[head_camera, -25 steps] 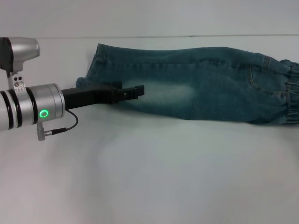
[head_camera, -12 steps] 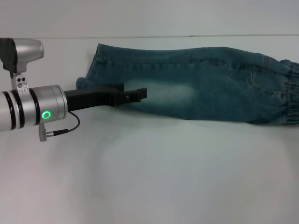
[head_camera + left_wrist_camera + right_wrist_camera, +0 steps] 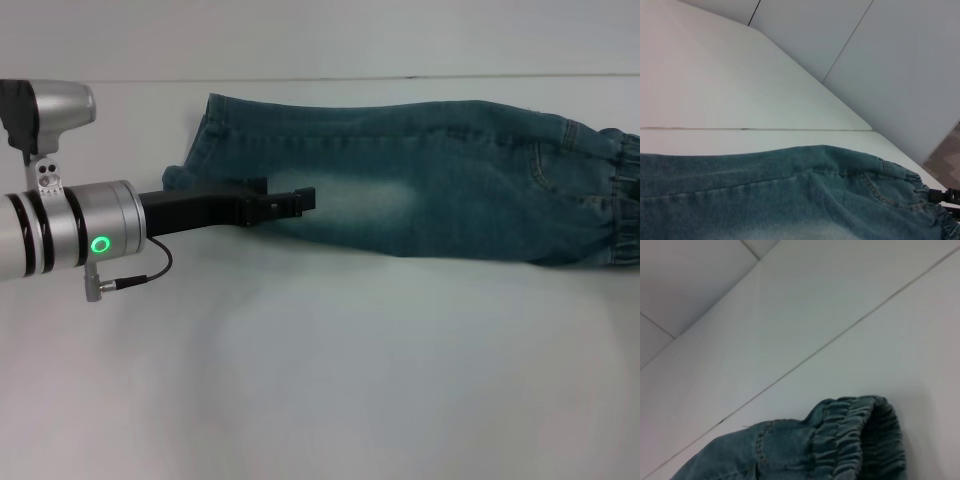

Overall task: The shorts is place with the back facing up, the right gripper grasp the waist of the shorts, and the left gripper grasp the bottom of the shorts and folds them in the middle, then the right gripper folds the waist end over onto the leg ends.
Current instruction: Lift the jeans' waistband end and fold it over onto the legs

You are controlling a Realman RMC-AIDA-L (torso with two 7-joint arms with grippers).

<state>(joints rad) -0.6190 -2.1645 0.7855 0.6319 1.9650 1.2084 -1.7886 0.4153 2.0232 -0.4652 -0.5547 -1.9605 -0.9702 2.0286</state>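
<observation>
The shorts point(image 3: 420, 190) lie folded lengthwise along the far part of the white table, blue-green denim with a pale faded patch in the middle. Their gathered elastic waist point(image 3: 625, 200) is at the right edge of the head view, and the leg ends point(image 3: 195, 150) are at the left. My left gripper point(image 3: 305, 199), black on a silver wrist with a green ring light, reaches in from the left and lies low over the near edge of the legs. The right wrist view shows the waist point(image 3: 860, 435) close up. A small black part point(image 3: 952, 196), likely my right gripper, shows just beyond the waistband point(image 3: 920, 187).
The white table point(image 3: 320, 380) stretches bare toward me in front of the shorts. A thin seam line point(image 3: 400, 77) runs across the table behind them, and a pale wall stands beyond it.
My left gripper has crept a little to the right over the legs. The shorts have not moved.
</observation>
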